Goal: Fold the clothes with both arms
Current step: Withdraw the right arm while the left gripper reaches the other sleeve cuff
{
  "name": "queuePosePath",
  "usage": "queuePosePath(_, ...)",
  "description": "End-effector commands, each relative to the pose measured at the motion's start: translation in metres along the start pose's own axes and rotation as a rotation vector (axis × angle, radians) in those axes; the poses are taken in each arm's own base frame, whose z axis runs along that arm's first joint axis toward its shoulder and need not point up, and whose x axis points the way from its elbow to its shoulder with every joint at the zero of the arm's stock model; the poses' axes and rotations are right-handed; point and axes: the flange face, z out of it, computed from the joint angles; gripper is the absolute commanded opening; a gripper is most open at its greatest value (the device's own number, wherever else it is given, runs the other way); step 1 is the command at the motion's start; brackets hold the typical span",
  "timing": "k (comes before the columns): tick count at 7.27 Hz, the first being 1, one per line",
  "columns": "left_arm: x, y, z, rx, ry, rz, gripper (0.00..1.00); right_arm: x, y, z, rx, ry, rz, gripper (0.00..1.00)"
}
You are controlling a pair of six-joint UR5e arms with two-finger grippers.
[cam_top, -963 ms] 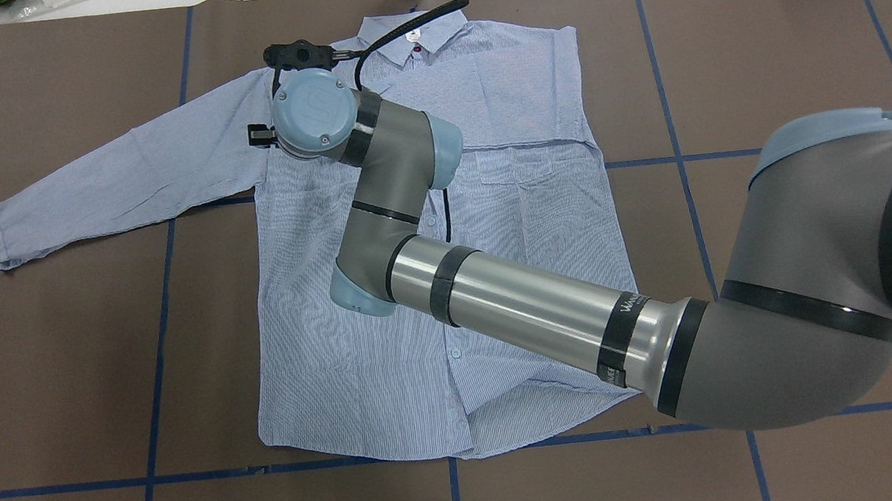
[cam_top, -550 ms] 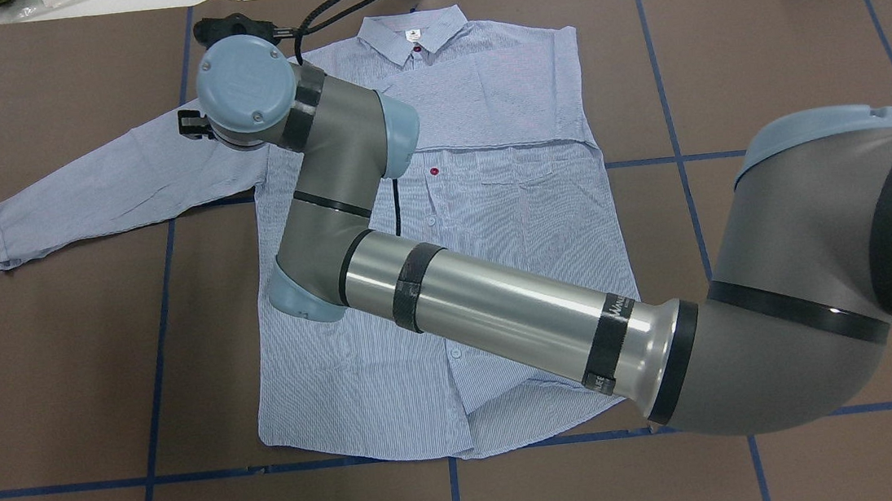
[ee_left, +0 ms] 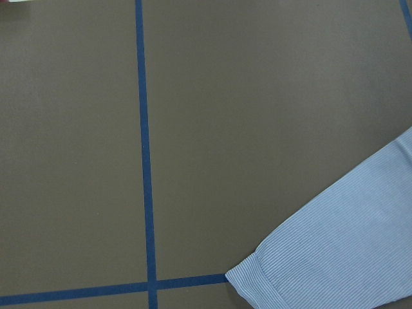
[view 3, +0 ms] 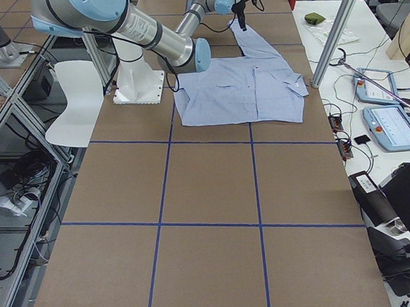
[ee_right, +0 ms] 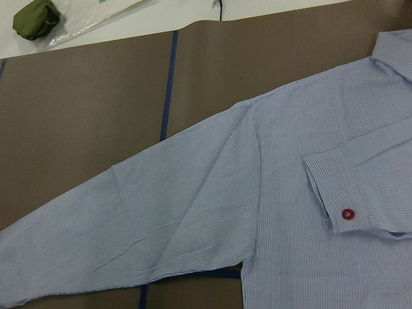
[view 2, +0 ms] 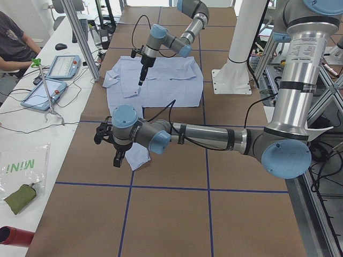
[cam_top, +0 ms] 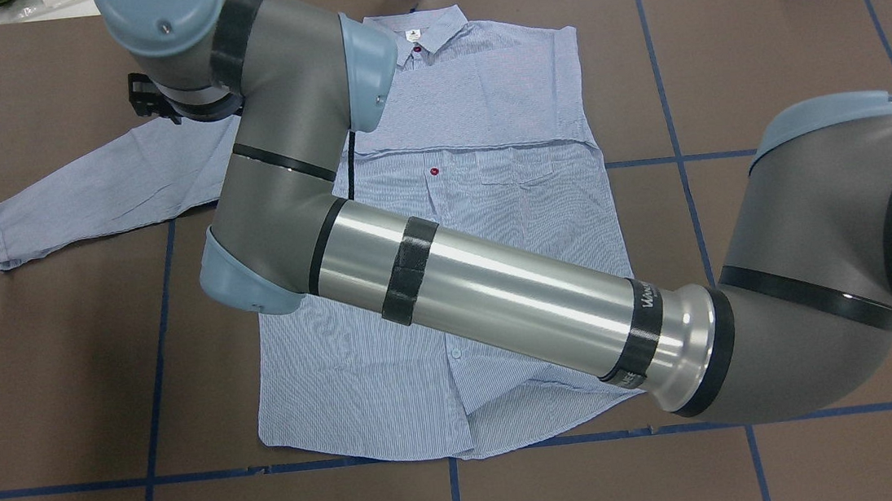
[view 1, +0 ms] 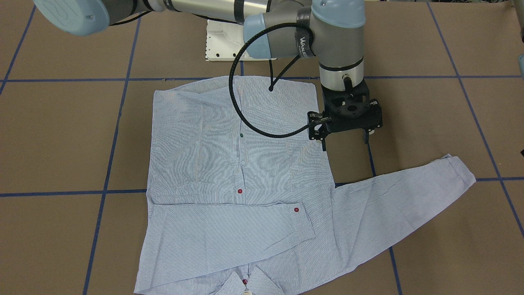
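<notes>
I read the shirt [cam_top: 508, 220] as thin woven cloth, matt, lightly creased, red buttons [cam_top: 434, 171] glossy. Under the shirt, the table cover [cam_top: 760, 32] looks like matt brown paper, with smooth blue tape lines [cam_top: 68, 487]. Over the shirt, the right arm [cam_top: 499, 286] has a shiny metal tube, matt grey joints and smooth pale-blue plastic caps. The right gripper [view 1: 345, 145] is matt black.

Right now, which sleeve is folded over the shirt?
The sleeve with the red cuff button, lying across the shirt's chest. The other sleeve stretches out sideways over the brown table.

shirt [view 1: 229, 172] 1 | arms [cam_top: 500, 302] [view 2: 209, 136] 2 | tools [view 1: 346, 143] [view 2: 116, 157] 2 | red buttons [view 1: 240, 191] [view 1: 296, 209] [view 1: 245, 281] 3 | green button [view 1: 241, 135] 1 | tablets [view 3: 373, 87] [view 3: 396, 126] 2
</notes>
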Motion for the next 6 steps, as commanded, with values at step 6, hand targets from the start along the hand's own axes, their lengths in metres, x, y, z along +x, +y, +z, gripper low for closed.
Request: queuePosePath(6,0.053,0.106,0.127,0.108,0.036,-0.308,0.99,0.179,-0.068,-0.080,-0.210,0.168,0.023,0.99)
